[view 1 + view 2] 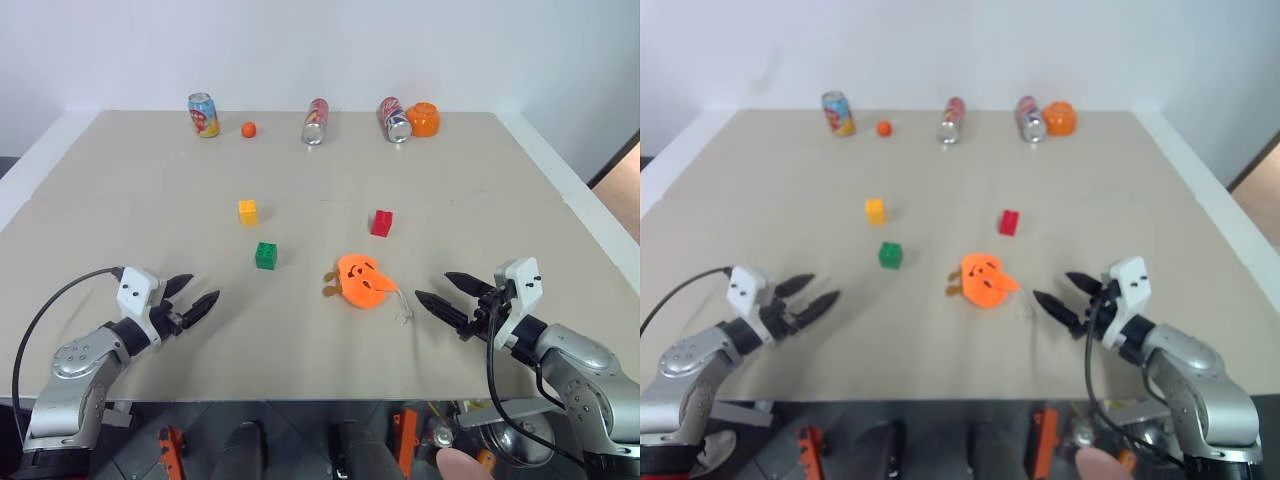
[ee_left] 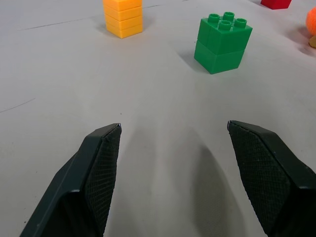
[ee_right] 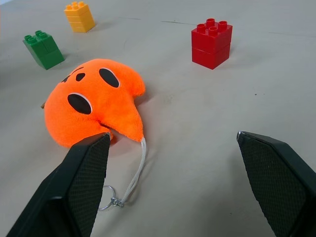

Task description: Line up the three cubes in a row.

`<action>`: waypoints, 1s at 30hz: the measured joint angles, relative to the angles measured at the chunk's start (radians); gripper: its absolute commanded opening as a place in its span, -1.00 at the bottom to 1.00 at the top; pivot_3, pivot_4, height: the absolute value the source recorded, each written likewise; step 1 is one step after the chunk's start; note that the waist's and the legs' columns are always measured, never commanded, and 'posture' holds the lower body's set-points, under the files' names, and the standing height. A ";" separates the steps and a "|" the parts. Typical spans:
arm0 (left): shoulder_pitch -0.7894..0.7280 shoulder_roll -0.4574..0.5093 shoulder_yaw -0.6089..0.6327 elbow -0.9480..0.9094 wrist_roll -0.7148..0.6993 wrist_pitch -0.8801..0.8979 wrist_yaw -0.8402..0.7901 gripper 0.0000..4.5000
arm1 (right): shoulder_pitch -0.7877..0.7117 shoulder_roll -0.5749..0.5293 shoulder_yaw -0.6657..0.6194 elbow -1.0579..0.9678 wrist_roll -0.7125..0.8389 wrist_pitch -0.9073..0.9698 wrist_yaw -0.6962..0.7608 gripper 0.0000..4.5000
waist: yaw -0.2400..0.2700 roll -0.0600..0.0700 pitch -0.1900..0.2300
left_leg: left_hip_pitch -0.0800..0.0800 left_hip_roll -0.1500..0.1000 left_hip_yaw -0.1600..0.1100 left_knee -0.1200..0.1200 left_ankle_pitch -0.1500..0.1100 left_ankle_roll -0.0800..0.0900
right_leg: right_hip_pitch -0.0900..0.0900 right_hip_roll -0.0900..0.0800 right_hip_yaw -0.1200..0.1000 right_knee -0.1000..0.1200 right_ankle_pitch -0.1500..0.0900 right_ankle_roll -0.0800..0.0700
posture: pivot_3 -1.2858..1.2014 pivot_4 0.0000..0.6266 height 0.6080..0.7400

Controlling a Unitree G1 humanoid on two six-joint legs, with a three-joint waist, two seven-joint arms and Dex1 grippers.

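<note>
Both the left gripper (image 1: 193, 297) and right gripper (image 1: 444, 291) hover with jaws apart and empty near the table's (image 1: 120, 190) front edge, while the yellow cube (image 1: 248, 212), green cube (image 1: 266, 256) and red cube (image 1: 381, 223) sit scattered mid-table beside an orange plush toy (image 1: 362, 280).

- The two head cameras sit high, looking forward and down across the whole table (image 1: 320, 330) to the cans at its far edge.
- The left wrist camera skims low, close to the green cube (image 2: 222, 43) and yellow cube (image 2: 123, 19).
- The right wrist camera (equally low) faces the pumpkin toy (image 3: 94, 106) and red cube (image 3: 212, 43), sharing both cubes.
</note>
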 measured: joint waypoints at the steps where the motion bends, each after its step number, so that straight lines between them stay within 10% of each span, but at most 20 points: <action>1: 0.000 0.000 0.000 0.000 0.000 0.000 0.000 0.58 | 0.000 0.000 0.000 0.000 0.000 0.000 0.000 0.89 | 0.000 0.000 0.000 | 0.000 0.000 0.000 0.000 0.000 0.000 | 0.000 0.000 0.000 0.000 0.000 0.000 | 0.03 -0.52 1.00; 13: -0.166 0.150 -0.096 -0.001 -0.065 -0.156 -0.447 0.58 | -0.370 -0.181 0.223 -0.025 0.064 0.095 0.272 0.89 | 0.000 -0.002 0.001 | -0.002 0.002 0.002 0.001 0.000 0.000 | -0.002 0.000 0.000 0.000 0.000 -0.001 | 0.03 -0.52 1.00; 30: -0.200 0.166 -0.201 -0.045 -0.049 -0.195 -0.531 0.59 | -0.614 0.004 0.527 0.497 -0.261 -0.215 0.479 0.78 | -0.003 -0.002 0.001 | -0.001 0.004 0.001 0.001 -0.004 -0.002 | -0.001 0.005 0.000 0.001 0.000 0.002 | 0.03 -0.52 1.00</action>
